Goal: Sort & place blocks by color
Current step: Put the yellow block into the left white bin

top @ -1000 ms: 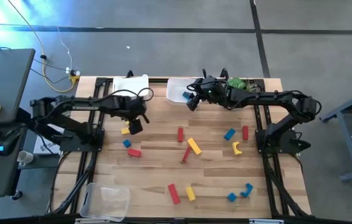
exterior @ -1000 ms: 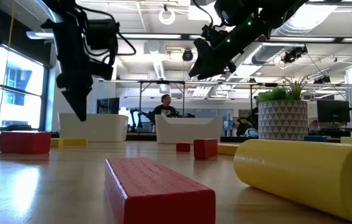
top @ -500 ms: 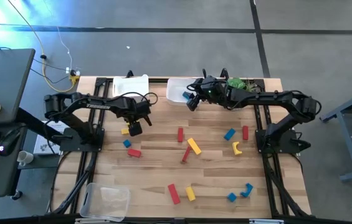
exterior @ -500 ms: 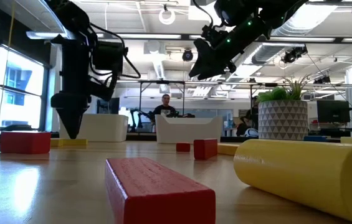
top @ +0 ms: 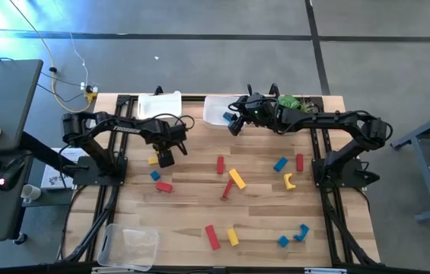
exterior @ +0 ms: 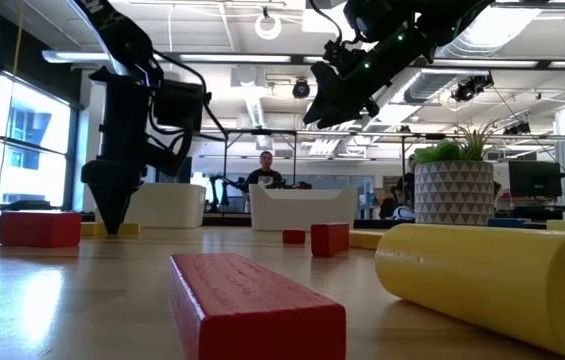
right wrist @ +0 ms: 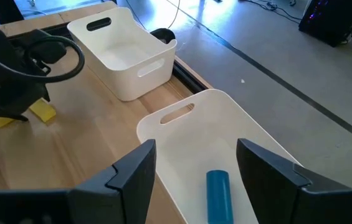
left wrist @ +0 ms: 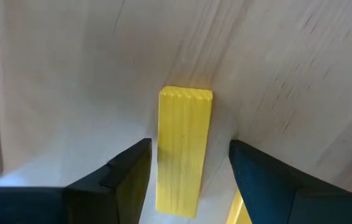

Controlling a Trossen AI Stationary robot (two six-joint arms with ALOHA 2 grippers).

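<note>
Wooden table [top: 192, 213], left tool [left wrist: 188, 163] straddling yellow block [left wrist: 184, 149]

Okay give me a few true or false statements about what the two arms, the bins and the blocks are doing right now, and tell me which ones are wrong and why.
1. The left gripper straddles a yellow block lying on the table. True.
2. The left gripper has lifted the yellow block. False: its fingers are open, and the block lies on the wood.
3. A blue block lies in the white bin below the right gripper. True.
4. The right gripper holds a red block. False: its fingers are open and empty.
5. The other white bin holds yellow blocks. False: what shows of its inside is bare.
</note>
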